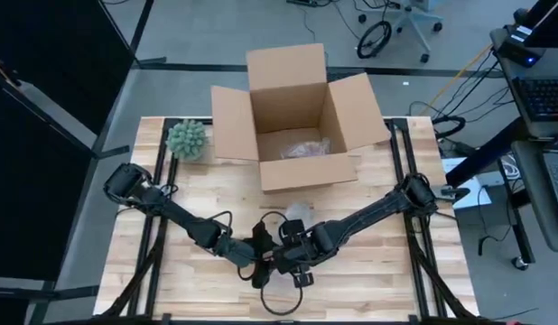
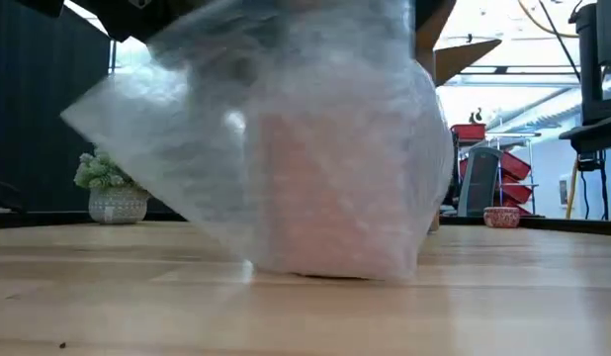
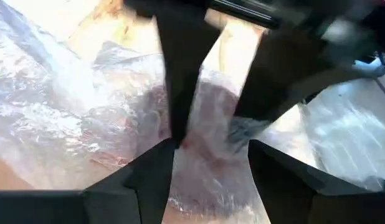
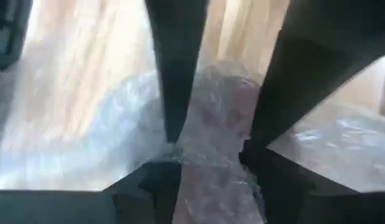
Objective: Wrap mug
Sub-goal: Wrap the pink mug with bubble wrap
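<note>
At the bottom centre of the high view both arms meet over the near part of the table (image 1: 369, 271). The left gripper (image 1: 261, 257) comes in from the left and the right gripper (image 1: 297, 253) from the right, so close together that they nearly touch. They crowd in like this, I judge, because the wrap has to be folded and held from two sides at once.

The mug (image 2: 330, 188) fills the middle of the low view as a pinkish shape standing on the wood, already inside a loose cover of bubble wrap (image 2: 177, 129) that flares out to the left and up. It is most likely kept on the table so that the wood bears its weight while the sheet is drawn round it.

In the left wrist view the left arm's fingers (image 3: 180, 87) stand apart with the wrapped mug showing between them; whether they press on it I cannot tell. The right wrist view shows the same: spread fingers (image 4: 174, 81) astride the pink bundle, contact unclear.

Farther up the high view, above centre, a cardboard box (image 1: 302, 113) stands with its flaps open and some wrap inside, probably waiting to take the finished parcel. A small potted plant (image 1: 187, 140) sits at the upper left, well apart from the work.
</note>
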Robot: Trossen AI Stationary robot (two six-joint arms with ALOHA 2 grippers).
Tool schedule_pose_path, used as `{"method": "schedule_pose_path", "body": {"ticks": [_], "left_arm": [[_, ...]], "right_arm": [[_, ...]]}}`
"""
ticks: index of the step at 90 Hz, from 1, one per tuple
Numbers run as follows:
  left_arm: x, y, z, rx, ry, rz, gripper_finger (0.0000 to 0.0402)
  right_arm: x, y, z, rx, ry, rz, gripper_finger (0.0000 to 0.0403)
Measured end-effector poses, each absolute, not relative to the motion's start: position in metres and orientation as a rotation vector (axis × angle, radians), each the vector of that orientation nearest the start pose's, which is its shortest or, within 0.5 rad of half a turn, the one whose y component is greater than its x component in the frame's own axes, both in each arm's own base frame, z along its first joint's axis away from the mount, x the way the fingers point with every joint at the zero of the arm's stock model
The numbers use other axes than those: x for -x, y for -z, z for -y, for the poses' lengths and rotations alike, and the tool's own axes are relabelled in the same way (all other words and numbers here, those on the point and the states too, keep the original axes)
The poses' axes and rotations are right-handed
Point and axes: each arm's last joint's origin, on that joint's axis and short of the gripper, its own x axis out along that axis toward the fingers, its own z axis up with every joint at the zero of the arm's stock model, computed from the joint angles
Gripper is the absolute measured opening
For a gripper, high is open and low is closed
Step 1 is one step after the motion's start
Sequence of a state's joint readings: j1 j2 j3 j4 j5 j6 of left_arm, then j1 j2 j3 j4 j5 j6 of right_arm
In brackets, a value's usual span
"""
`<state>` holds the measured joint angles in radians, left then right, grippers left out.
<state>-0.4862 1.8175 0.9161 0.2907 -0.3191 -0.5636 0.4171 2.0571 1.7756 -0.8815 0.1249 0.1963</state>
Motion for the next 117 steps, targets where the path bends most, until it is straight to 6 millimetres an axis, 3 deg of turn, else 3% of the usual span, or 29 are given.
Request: {"method": "schedule_pose_path", "body": {"ticks": [43, 58, 75, 88, 98, 117], "left_arm": [[-0.324, -0.150, 0.161, 0.308, 0.000, -0.587, 0.0199], [-0.324, -0.150, 0.161, 0.309, 0.000, -0.587, 0.0199], [-0.324, -0.150, 0.161, 0.309, 0.006, -0.589, 0.0199], [-0.324, -0.150, 0.161, 0.311, 0.007, -0.586, 0.0199], [-0.324, -0.151, 0.162, 0.314, 0.010, -0.581, 0.0199], [-0.325, -0.151, 0.162, 0.320, 0.018, -0.576, 0.0199]], "right_arm": [[-0.385, -0.285, -0.164, 0.157, -0.042, -1.233, 0.0157], [-0.380, -0.289, -0.182, 0.113, -0.094, -1.214, 0.0157], [-0.370, -0.277, -0.213, 0.150, -0.183, -1.187, 0.0157], [-0.365, -0.260, -0.225, 0.241, -0.151, -1.145, 0.0157], [-0.365, -0.238, -0.224, 0.306, -0.169, -1.143, 0.0157], [-0.375, -0.191, -0.203, 0.275, -0.197, -1.109, 0.0149]]}}
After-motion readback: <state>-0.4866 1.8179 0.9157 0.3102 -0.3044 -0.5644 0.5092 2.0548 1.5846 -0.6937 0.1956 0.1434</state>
